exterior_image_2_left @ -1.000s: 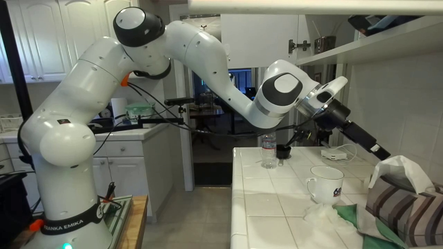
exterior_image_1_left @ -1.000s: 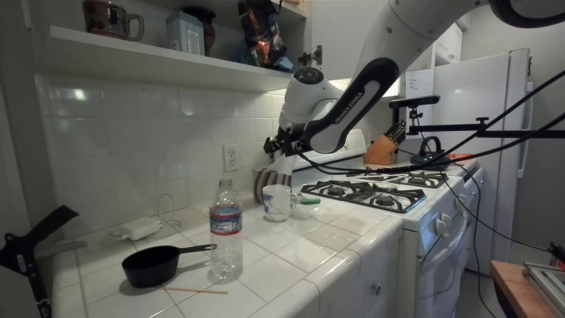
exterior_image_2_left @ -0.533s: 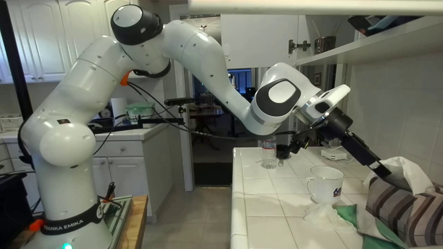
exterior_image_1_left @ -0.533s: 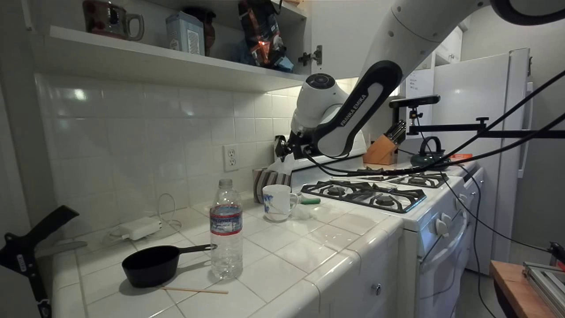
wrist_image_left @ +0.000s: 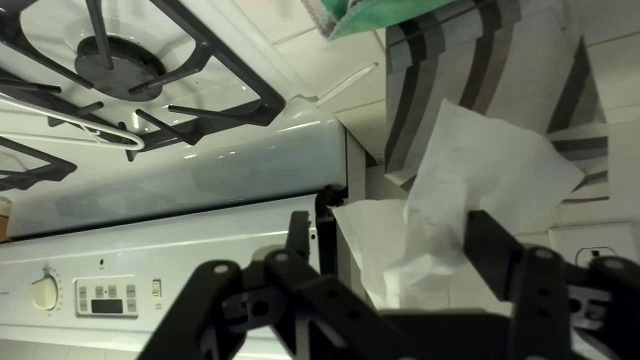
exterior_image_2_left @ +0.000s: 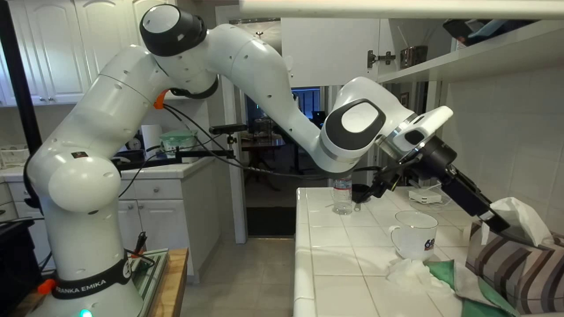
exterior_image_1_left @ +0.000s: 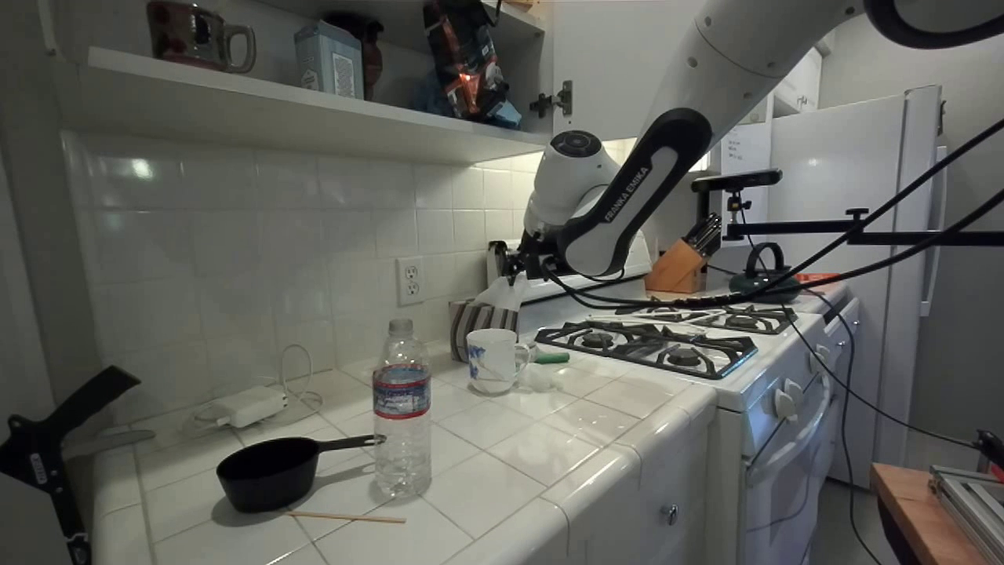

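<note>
white tile covers the wall (exterior_image_1_left: pixel 235 235) behind the tabletop (exterior_image_2_left: pixel 335 259), and a stove (exterior_image_1_left: pixel 753 408) closes off one end of it. at the corner where the back edge meets that stove end sits a striped tissue box (wrist_image_left: pixel 450 70), a white tissue (wrist_image_left: pixel 465 190) poking up from its top. the tool (wrist_image_left: pixel 390 235) slants down over the box with its fingers wide apart, the tissue partly between them — not gripped, as far as i can see. in the wrist view the paper crowds one finger and leaves a gap at the other; whether it touches, i can't tell.

were i guiding it, i'd nudge the tool sideways until the tissue sat midway, so both fingers met it evenly. thin paper like this could slip or tear, i'd guess, so a slow, full squeeze seems right, low enough to catch a good fold but clear of the box itself — pressing on that could shove it along the back edge. nearer the front edge are a mug (exterior_image_2_left: pixel 414 237) and a crumpled white wad (exterior_image_2_left: pixel 418 275); i'd keep the tool's path well off those.
</note>
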`<action>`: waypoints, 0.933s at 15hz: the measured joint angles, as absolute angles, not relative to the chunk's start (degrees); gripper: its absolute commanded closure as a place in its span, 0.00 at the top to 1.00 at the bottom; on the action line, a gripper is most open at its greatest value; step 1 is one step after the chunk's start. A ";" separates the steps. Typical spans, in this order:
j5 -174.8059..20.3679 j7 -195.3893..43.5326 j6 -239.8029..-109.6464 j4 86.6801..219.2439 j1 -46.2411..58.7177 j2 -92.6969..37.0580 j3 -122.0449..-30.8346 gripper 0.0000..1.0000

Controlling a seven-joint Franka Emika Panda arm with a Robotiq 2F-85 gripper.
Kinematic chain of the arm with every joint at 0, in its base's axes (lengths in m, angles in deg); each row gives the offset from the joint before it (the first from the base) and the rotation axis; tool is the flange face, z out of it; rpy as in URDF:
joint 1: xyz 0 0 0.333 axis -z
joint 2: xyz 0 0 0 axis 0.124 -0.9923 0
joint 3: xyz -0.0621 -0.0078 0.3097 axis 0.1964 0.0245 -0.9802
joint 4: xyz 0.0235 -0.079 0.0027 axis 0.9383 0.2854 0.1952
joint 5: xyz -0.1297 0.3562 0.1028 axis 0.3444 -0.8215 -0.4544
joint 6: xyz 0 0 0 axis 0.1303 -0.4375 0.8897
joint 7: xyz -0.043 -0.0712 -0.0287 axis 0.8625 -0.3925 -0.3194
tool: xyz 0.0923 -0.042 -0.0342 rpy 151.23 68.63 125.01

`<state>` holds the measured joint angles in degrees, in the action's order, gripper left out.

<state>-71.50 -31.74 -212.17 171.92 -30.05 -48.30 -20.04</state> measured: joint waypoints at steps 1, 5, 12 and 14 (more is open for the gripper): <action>-71.52 -31.95 -212.60 171.52 -29.97 -48.29 -20.42 0.44; -71.79 -33.41 -213.86 169.30 -29.51 -48.26 -22.16 0.16; -73.12 -34.33 -214.86 168.02 -27.08 -48.05 -25.67 0.00; -73.11 -34.33 -215.56 168.34 -26.91 -48.01 -25.87 0.00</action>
